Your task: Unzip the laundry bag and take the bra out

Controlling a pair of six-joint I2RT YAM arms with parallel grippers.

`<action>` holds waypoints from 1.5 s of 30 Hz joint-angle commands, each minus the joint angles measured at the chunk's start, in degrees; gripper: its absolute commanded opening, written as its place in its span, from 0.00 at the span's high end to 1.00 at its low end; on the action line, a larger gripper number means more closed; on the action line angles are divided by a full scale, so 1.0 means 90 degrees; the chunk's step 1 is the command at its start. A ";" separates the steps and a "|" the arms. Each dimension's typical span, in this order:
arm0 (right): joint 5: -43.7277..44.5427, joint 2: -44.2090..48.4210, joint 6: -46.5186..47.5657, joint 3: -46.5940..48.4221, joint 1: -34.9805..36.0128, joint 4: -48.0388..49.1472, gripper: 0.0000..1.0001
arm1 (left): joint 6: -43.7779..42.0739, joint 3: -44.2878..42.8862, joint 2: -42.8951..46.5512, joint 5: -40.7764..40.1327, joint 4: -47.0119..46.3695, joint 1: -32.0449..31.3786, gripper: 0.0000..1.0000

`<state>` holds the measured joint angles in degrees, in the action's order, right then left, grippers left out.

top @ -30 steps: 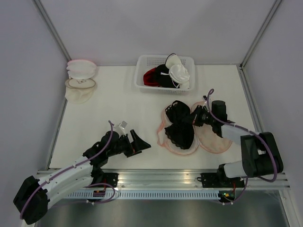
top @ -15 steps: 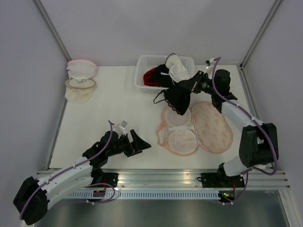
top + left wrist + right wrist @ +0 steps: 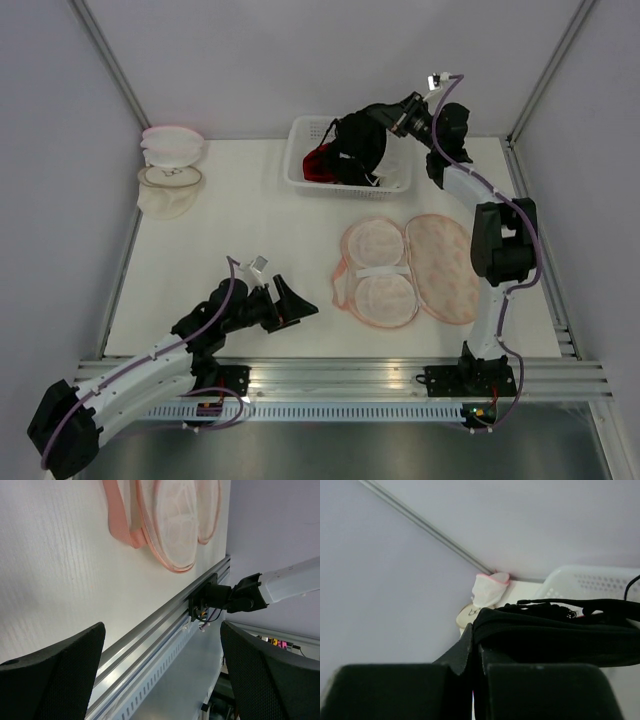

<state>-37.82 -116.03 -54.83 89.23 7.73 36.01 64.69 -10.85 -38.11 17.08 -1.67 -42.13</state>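
The laundry bag (image 3: pixel 445 268) lies unzipped and spread flat right of centre, its floral half on the right and its white mesh lining (image 3: pixel 378 272) on the left. It also shows at the top of the left wrist view as the bag (image 3: pixel 175 525). The black bra (image 3: pixel 360 145) hangs over the white basket (image 3: pixel 298 178) at the back. My right gripper (image 3: pixel 397 118) is shut on it; in the right wrist view the bra (image 3: pixel 560 635) is pinched in that gripper (image 3: pixel 477 652). My left gripper (image 3: pixel 298 298) rests open near the front left, its fingers (image 3: pixel 50 680) wide apart and holding nothing.
The basket (image 3: pixel 590 582) holds red, black and white garments. Two domed white and pink pouches (image 3: pixel 170 165) sit at the back left corner. The metal rail (image 3: pixel 165 630) runs along the table's near edge, with the right arm's base (image 3: pixel 225 597) on it.
My right arm has lifted the black bra off the opened bag and carried it back and up over the basket. The left arm has stayed put.
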 commanded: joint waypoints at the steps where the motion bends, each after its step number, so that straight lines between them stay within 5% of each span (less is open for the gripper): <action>1: 0.0568 -0.0739 -0.0071 0.0992 0.0098 0.0424 0.99 | 0.0127 0.0102 0.0230 0.0094 0.0147 0.0013 0.02; 8: 0.1934 -0.2751 0.1198 0.3872 0.0304 -0.3495 1.00 | 0.0264 0.0278 0.0620 0.0055 0.0557 0.0032 0.02; 17: 0.3839 -0.2315 0.2340 0.2919 0.0489 -0.5134 1.00 | 0.0166 0.0161 0.0670 -0.0003 0.0654 0.0062 0.02; 24: 0.4134 -0.1503 0.2810 0.2292 0.0499 -0.5133 0.41 | 0.0195 0.0229 0.0650 0.0055 0.0567 0.0062 0.01; 30: 0.3939 -0.1220 0.2986 0.2809 0.0509 -0.5514 0.27 | 0.0264 0.0317 0.1001 0.0055 0.0654 0.0062 0.02; 35: 0.4942 -0.0636 0.3104 0.2888 0.0528 -0.6304 0.26 | 0.0264 0.0298 0.1236 0.0006 0.0869 0.0062 0.02; 45: 0.6661 0.2322 0.2763 -0.0721 0.0489 -0.6488 0.22 | 0.0234 0.0307 0.1412 -0.0023 0.0918 0.0062 0.01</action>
<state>12.73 -103.15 -28.27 89.76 12.47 -19.14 65.67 -8.38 -25.80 16.86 6.26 -41.80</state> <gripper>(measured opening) 0.776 0.988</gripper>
